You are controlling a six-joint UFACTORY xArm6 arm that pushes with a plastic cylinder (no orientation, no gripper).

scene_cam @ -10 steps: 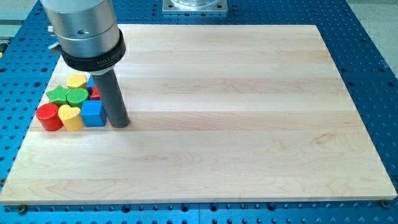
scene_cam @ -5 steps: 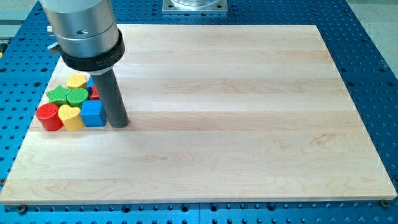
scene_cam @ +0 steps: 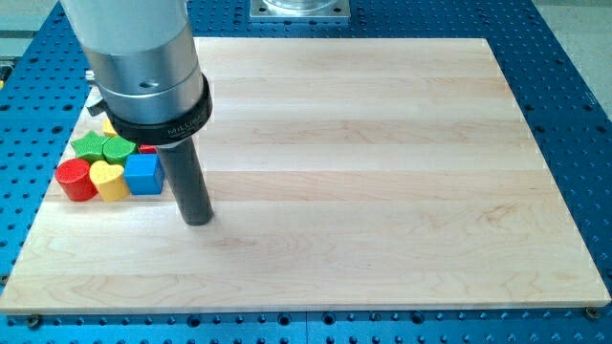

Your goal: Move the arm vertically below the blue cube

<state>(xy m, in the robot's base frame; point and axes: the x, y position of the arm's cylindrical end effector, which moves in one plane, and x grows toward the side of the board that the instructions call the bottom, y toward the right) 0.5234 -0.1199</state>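
Camera view: my tip (scene_cam: 198,221) on pale wooden bench (scene_cam: 382,191), right of and below blue plastic cube (scene_cam: 143,174), apart; no fingers on rod.

Red cylinder (scene_cam: 75,179), yellow block (scene_cam: 110,180), green blocks (scene_cam: 103,146) on wooden board (scene_cam: 382,191).

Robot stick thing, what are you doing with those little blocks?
I am sliding my tip across the wooden board, heading for a spot just below the blue cube. Right now my tip sits to the lower right of that cube. It belongs to a huddle with a red cylinder, a yellow block and green blocks.
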